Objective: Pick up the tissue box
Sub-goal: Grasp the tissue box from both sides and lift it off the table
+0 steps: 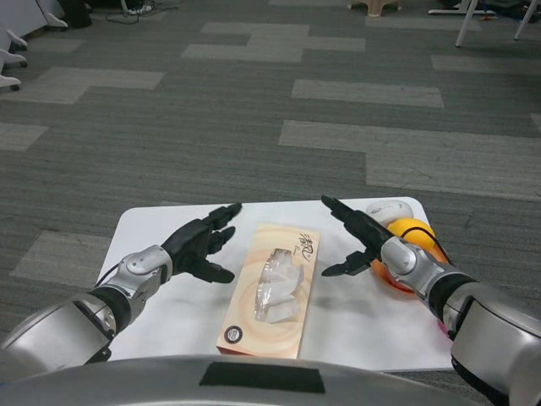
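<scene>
Tissue box (270, 289) lies flat near the middle of the white table (372, 326), its long side running away from the robot and leaning slightly to the right. It is a shallow rectangular carton in a pale tan or peach colour, with smooth printed card faces and crisp edges. An oval opening in its top shows crinkled clear film and white tissue. A small dark round mark sits at the near left corner of the box top, and dark brush-like lettering sits near the far right corner.

Left of the box, the left hand (203, 244) hovers just beside the carton with its black fingers spread and stretched forward, holding nothing; whether a fingertip brushes the box edge cannot be told. A silver forearm with a jointed metal wrist runs back from it.

Right of the box, the right hand (358, 239) is likewise spread, fingers pointing forward and apart, palm turned toward the carton, grasping nothing and clear of the box.

Further right of the box, partly behind the right wrist, sit a rounded orange object (412, 230) with a glossy surface and a pale rounded object (387, 209) just beyond it. Beyond the table lies grey carpet (254, 127) with lighter rectangular patches.
</scene>
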